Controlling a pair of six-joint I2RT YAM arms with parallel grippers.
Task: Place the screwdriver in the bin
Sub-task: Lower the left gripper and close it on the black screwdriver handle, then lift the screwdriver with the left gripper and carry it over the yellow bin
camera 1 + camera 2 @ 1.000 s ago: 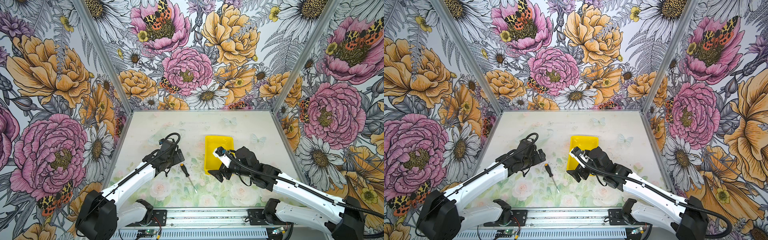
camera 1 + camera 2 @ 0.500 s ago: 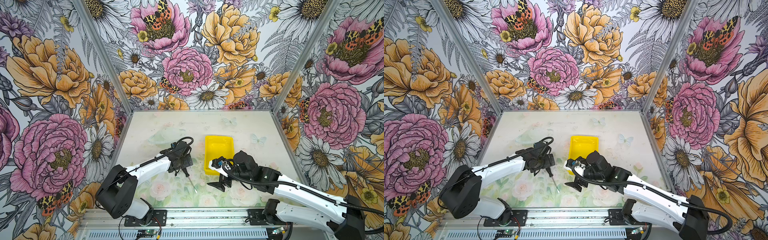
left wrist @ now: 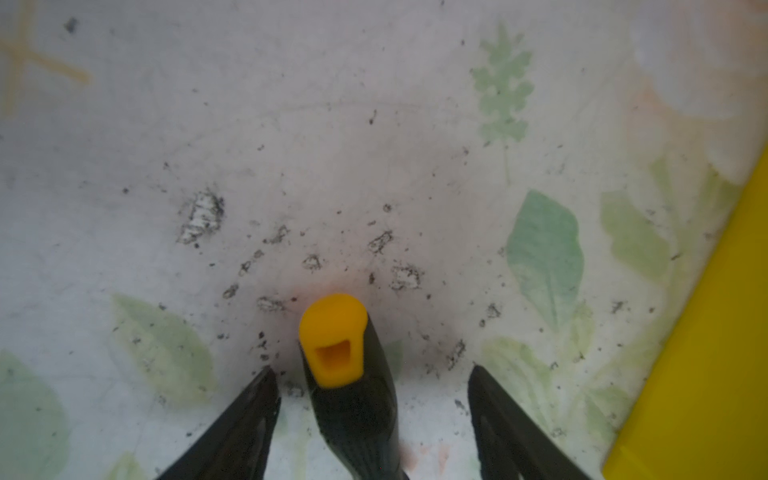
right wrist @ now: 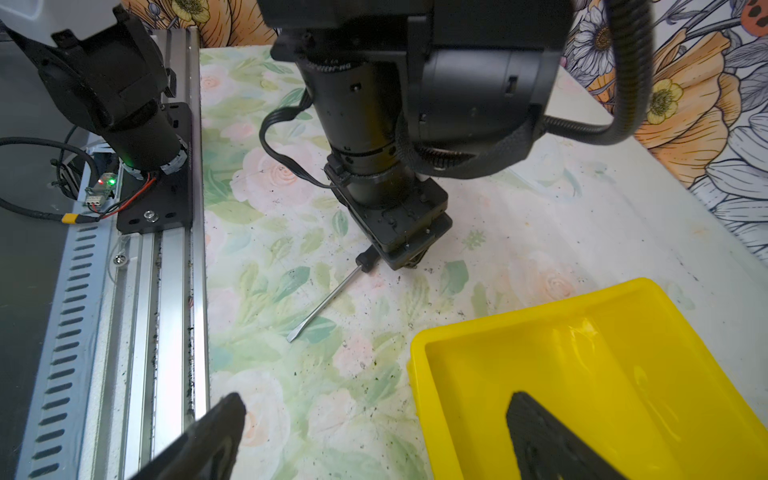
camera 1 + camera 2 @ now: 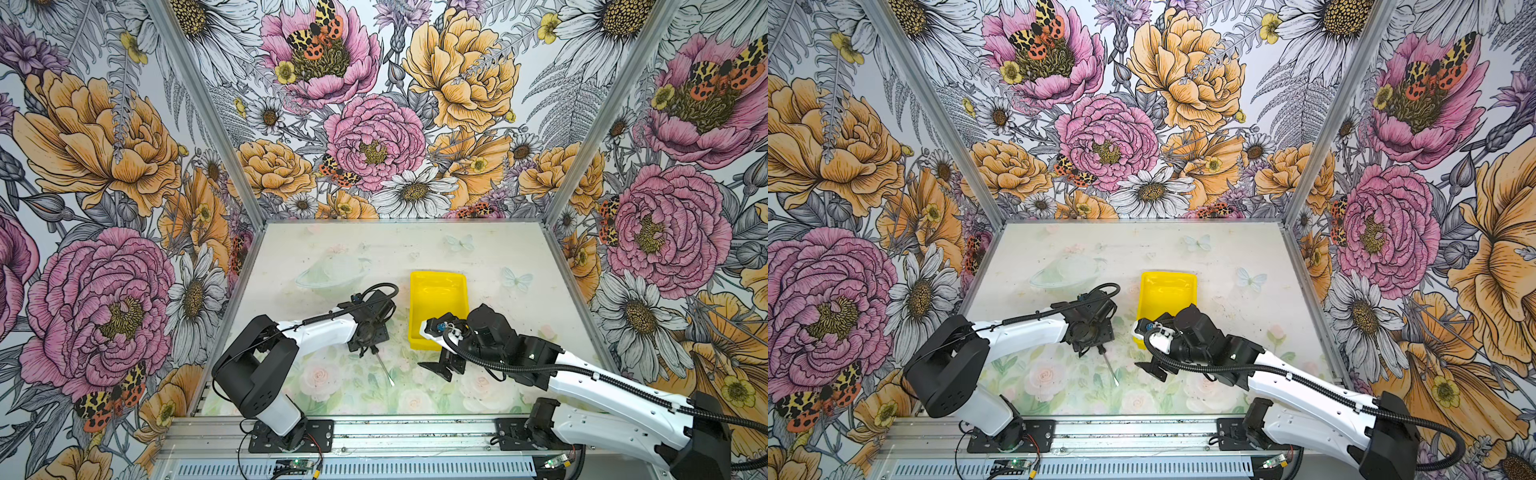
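The screwdriver (image 5: 384,370) lies on the floral mat, its silver shaft (image 4: 322,305) pointing toward the front rail. Its black handle (image 3: 353,399) with the yellow-orange end cap (image 3: 334,336) sits between the fingers of my left gripper (image 3: 372,370). That gripper is open, with a gap to the handle on each side. In both top views the left gripper (image 5: 371,345) (image 5: 1096,347) points straight down and hides the handle. The yellow bin (image 5: 436,299) (image 5: 1167,295) stands just right of it, with nothing inside (image 4: 582,374). My right gripper (image 5: 442,365) (image 4: 376,403) is open beside the bin's near corner.
The aluminium front rail (image 4: 174,291) with both arm bases (image 5: 291,432) runs close in front of the screwdriver's tip. Flowered walls close in the back and both sides. The mat (image 3: 374,166) is speckled with dark scuffs.
The left arm swung right and came down over the screwdriver's handle, and its jaws have narrowed. The right gripper drew back from the bin toward the front.
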